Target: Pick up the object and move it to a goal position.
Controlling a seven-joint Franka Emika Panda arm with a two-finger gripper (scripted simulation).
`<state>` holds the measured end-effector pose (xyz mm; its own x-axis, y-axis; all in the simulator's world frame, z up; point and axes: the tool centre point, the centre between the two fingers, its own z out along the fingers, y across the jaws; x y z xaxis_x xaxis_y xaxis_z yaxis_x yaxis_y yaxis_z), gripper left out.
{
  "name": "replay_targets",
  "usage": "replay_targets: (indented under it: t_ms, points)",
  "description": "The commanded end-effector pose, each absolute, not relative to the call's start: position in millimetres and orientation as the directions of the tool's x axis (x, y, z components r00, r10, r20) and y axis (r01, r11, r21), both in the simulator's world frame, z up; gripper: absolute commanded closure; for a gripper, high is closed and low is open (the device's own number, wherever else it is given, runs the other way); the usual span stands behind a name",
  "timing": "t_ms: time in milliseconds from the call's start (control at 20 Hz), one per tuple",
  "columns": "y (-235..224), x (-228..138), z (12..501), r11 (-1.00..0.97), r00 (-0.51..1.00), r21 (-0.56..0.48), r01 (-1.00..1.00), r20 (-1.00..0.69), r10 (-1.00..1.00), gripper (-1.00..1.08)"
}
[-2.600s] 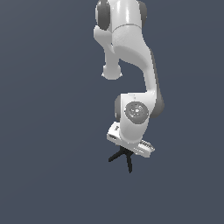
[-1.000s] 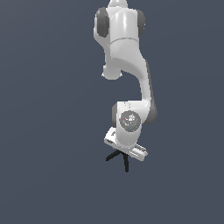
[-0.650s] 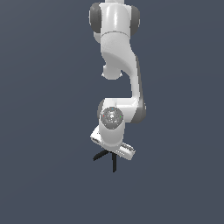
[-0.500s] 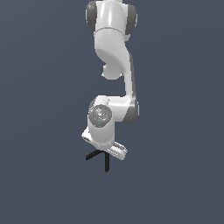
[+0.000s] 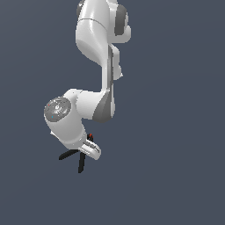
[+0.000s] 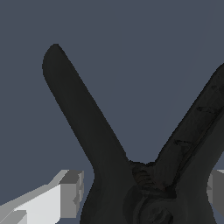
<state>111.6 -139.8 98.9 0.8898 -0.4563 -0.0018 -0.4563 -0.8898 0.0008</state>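
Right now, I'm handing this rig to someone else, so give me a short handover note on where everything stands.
Pincer: shut on the clamp, one finger on each side of its hinge in the wrist view.
Clamp: black, V-shaped, both legs spread and pointing away from the pincer; its small red tip shows beside the hand in the exterior view.
Arm: bent low, wrist toward the exterior view's left.
Done: the clamp is grasped.
Left: carry it to the goal. No goal marker shows in either view, so confirm the target before moving.
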Motion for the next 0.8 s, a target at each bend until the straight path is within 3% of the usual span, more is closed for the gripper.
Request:
replay_targets:
  t_ms: [0, 350, 750]
  points:
    - [-163.5, 114.2, 109.4, -0.89, 0.89, 0.0, -0.455, 0.0, -0.455, 1.08]
    - [-200.9, 119.3, 123.7, -0.89, 0.89, 0.0, -0.455, 0.0, -0.455, 1.08]
    - [-210.1, 121.7, 127.1, -0.89, 0.89, 0.0, -0.455, 0.0, -0.455, 1.08]
